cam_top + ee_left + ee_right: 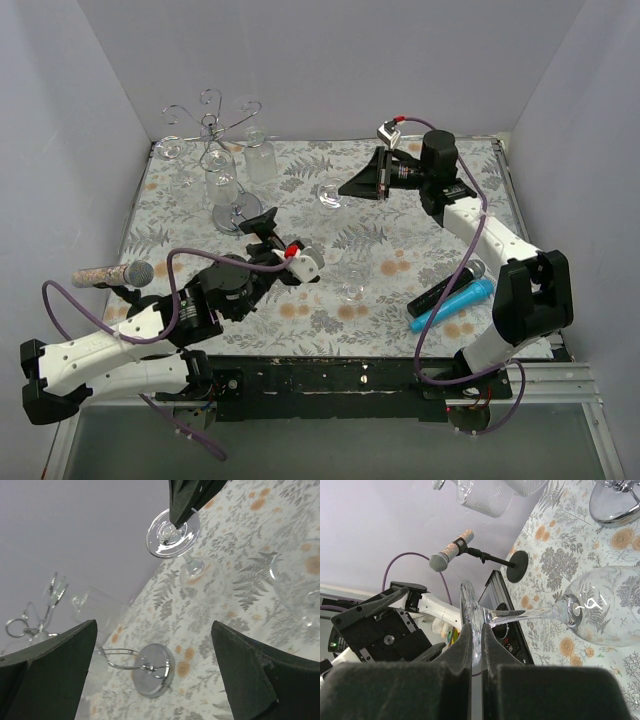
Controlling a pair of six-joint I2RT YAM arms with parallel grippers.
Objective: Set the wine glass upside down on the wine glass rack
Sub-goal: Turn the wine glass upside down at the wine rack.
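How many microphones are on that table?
3. A microphone on a stand at the left edge; a black microphone and a blue microphone lying side by side at the near right.

I see the rack [213, 128] at far left of the table [400, 245], the wine glass [329, 196] right of it, two microphones [455, 303] lying near right, a standing microphone [113, 273] near left.

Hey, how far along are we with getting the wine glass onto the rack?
Done: the right claw is shut on the foot of the wine glass; the left claw is open. In hand: the glass held upside down, away from the wine glass rack. Left: carry it over, hang it.
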